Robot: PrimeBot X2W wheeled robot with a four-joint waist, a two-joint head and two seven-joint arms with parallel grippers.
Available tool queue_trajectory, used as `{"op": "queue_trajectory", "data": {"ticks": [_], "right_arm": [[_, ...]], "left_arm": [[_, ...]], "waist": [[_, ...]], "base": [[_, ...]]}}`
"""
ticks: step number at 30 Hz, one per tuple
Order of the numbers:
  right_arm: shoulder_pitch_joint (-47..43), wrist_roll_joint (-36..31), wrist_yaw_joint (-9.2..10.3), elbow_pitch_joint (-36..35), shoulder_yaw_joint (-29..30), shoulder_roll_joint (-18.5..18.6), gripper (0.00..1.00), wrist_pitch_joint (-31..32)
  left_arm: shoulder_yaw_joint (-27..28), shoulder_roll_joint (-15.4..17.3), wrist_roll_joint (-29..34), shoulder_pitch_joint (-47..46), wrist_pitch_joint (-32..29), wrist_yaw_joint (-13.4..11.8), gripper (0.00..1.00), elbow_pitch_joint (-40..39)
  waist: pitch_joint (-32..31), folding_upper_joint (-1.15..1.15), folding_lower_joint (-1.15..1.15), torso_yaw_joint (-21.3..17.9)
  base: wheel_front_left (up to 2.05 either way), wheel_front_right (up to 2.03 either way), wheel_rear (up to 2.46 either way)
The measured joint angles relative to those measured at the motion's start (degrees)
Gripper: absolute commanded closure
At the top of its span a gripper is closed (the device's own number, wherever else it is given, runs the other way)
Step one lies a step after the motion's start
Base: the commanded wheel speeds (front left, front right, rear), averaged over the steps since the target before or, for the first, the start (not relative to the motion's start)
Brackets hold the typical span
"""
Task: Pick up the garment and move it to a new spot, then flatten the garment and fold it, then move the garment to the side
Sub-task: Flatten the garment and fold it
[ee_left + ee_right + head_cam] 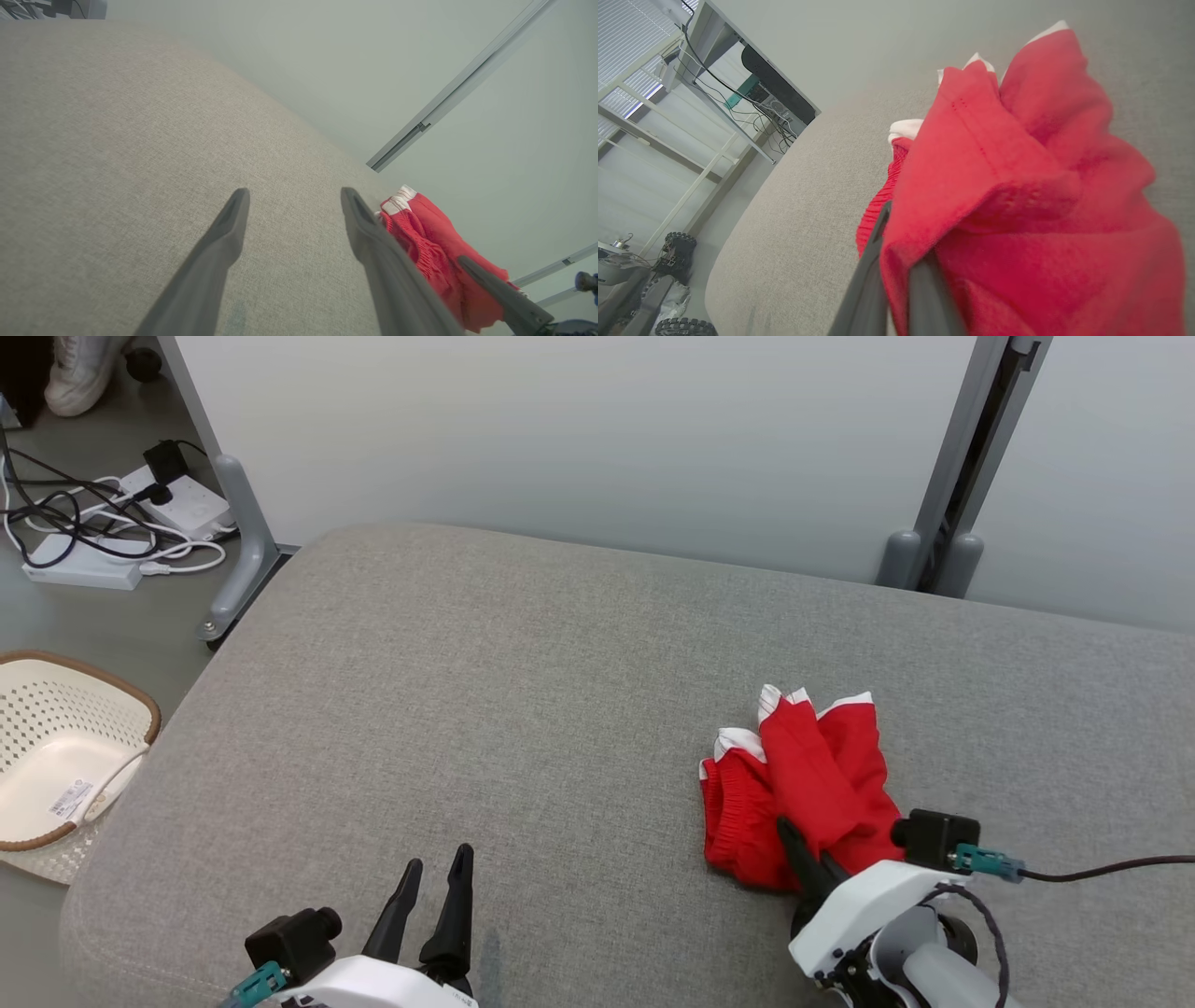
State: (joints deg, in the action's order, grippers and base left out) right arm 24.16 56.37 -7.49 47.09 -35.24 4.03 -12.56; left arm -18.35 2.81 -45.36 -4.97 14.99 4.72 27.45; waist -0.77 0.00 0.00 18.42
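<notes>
The garment [822,775] is red with white hems, the cushioned surface [523,709] heathered grey, the perforated basket [37,709] cream with a brown rim.

Fleecy matt garment [822,775], coarse woven cushion [523,709]

At seven o'clock, the left arm's glossy white wrist shell [373,982] carries long tapered dark-grey jaws, a black connector block [291,938] and teal plug [257,983]. At four o'clock, the right white wrist shell [864,905] matches, trailing a thin black cable [1111,870].
</notes>
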Motion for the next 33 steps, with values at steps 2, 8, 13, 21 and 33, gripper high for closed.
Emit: {"op": "queue_trajectory", "data": {"ticks": [2, 8, 13, 21, 33], "right_arm": [[0.3, -0.9, 0.00, 0.4, -0.8, -0.2, 0.74, -0.1], [2.1, -6.5, 0.00, 1.7, -2.6, -0.3, 0.00, -1.6], [3.2, -13.6, 0.00, 2.3, -4.4, 0.1, 0.00, -2.1], [4.0, -28.2, 0.00, 1.6, -5.4, 0.0, 0.00, -2.4], [4.4, -50.5, -0.01, 5.7, -8.9, 0.2, 0.00, -2.1]], "left_arm": [[0.0, 0.0, 0.0, 0.0, 0.0, 0.0, 0.00, 0.0], [0.0, 0.0, -0.1, -0.1, 0.0, -0.2, 0.00, 0.1], [-0.1, 0.0, -0.4, -0.1, 0.0, -0.3, 0.00, 0.2], [-0.2, 0.0, -0.6, -0.2, 0.0, -0.5, 0.00, 0.3], [2.1, 0.0, 0.1, -1.1, 0.0, -0.4, 0.00, 1.3]], "waist": [[0.3, 0.00, 0.00, 0.1], [1.2, 0.00, 0.00, 0.4], [1.4, 0.00, 0.00, 0.5], [1.4, 0.00, 0.00, 0.4], [1.5, 0.00, 0.00, 0.6]], "base": [[0.00, 0.00, 0.00], [0.00, 0.00, 0.00], [0.00, 0.00, 0.00], [0.00, 0.00, 0.00], [0.00, 0.00, 0.00]]}}
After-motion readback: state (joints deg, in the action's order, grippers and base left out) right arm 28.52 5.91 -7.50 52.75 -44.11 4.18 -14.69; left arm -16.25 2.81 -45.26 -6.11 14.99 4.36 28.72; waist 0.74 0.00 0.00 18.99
